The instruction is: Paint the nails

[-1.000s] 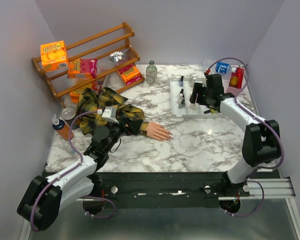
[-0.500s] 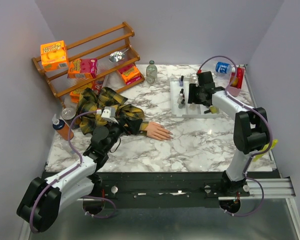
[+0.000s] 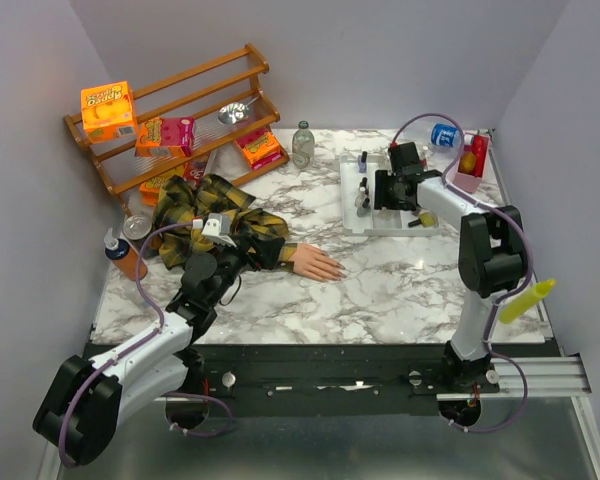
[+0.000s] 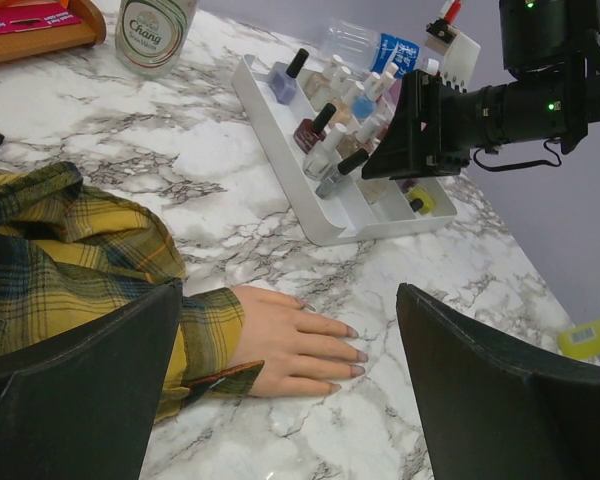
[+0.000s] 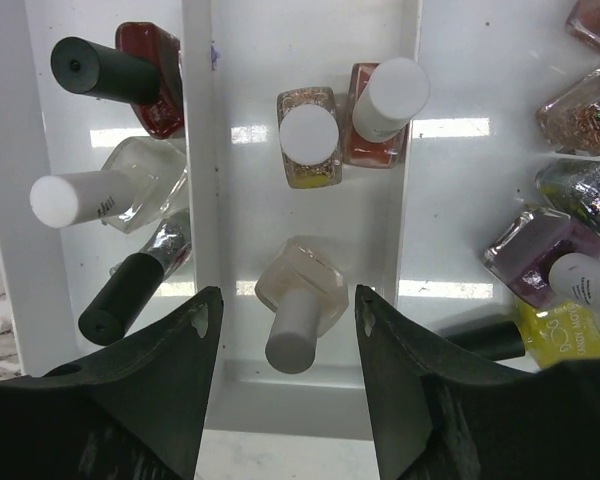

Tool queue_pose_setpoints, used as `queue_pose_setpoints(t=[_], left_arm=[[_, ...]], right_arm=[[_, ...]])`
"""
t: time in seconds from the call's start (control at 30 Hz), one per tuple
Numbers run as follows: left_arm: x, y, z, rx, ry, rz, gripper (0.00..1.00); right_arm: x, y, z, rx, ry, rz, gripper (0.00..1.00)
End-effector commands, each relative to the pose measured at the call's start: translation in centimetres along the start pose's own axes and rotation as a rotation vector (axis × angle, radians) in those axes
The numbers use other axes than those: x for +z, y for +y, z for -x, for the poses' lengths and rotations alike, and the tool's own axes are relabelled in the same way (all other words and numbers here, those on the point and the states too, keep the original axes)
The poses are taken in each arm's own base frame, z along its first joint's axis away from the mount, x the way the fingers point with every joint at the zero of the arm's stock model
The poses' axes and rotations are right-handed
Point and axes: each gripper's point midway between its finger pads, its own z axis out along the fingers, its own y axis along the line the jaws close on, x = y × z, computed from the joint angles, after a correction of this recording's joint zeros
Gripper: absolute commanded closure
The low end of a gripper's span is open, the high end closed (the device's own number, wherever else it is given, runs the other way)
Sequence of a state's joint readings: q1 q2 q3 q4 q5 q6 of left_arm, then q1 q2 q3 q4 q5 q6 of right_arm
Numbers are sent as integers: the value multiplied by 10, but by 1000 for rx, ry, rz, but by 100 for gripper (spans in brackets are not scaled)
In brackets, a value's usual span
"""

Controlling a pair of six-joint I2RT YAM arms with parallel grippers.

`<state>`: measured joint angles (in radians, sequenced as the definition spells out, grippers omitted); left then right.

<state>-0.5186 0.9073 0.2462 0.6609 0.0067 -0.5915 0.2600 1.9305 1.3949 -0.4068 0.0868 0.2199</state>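
Right gripper [image 5: 287, 305] hangs over the white tray [image 5: 310, 40] of nail-polish bottles. Its jaws are parted and empty, and a pale bottle with a white cap [image 5: 298, 295] sits in the gap between them. Left gripper [image 4: 288, 298] is spread wide and grips nothing. The mannequin hand [image 4: 280, 340] lies flat on the marble just ahead of it, out of the plaid sleeve [image 4: 80, 240], its nails [image 4: 360, 355] pointing away.

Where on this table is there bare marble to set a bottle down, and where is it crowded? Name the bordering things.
Bare marble lies between the mannequin hand and the tray, and along the near strip in front of both. Crowded: the tray, packed with polish bottles under the right gripper, and the back-left corner of rack and plaid sleeve.
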Motion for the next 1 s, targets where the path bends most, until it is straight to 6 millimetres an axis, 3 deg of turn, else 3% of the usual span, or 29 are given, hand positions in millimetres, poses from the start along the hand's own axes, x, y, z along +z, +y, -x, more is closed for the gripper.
queue_pose_setpoints(t=[0.0, 0.17, 0.43, 0.5, 0.73, 0.97], left_arm=[[-1, 4, 1, 12, -13, 22, 1], [-1, 5, 2, 12, -17, 23, 1], [0, 5, 2, 12, -12, 26, 1], [0, 5, 1, 12, -9, 26, 1], [1, 6, 0, 10, -5, 28, 1], [2, 5, -1, 10, -4, 25, 1]], right_arm=[[8, -4, -3, -18, 36, -25, 37], [14, -4, -10, -16, 71, -29, 37], [14, -4, -15, -17, 95, -28, 55], [13, -3, -14, -18, 92, -28, 56], [8, -1, -12, -23, 81, -30, 79], [-1, 1, -7, -22, 59, -27, 84]])
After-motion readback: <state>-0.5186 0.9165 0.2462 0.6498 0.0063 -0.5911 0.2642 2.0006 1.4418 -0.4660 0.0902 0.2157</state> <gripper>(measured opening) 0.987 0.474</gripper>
